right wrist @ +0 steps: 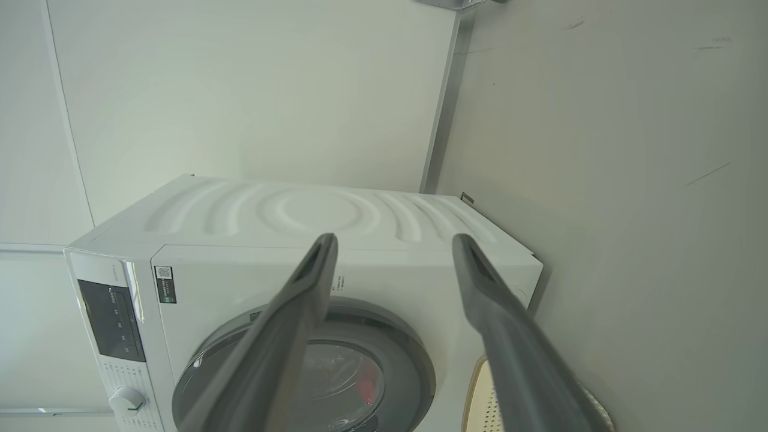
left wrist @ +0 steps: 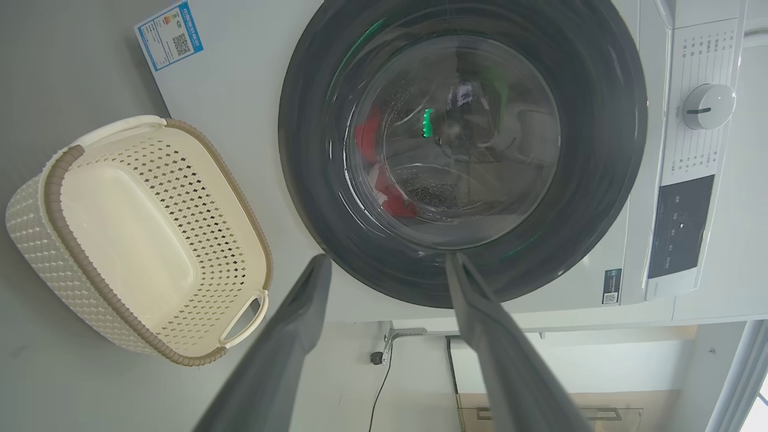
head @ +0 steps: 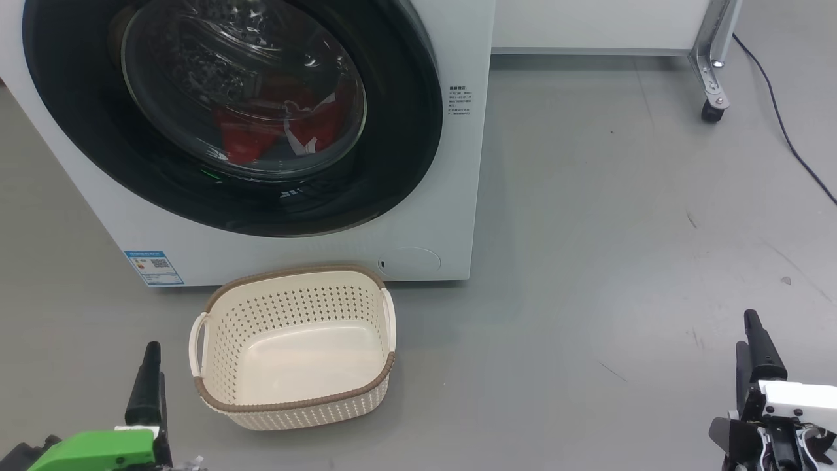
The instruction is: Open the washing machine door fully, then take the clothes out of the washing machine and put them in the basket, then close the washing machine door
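Your left gripper (left wrist: pixel 387 261) sits low, fingers spread wide, the washing machine door (left wrist: pixel 462 150) closed dead ahead of it; your right gripper (right wrist: pixel 393 240) is spread wide too.

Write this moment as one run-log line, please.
door: shut | clothes: inside, behind door | basket: empty | left gripper: open, holds nothing | right gripper: open, holds nothing

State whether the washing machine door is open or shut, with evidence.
Shut. The door lies flush against the washing machine, and the clothes show through its glass.
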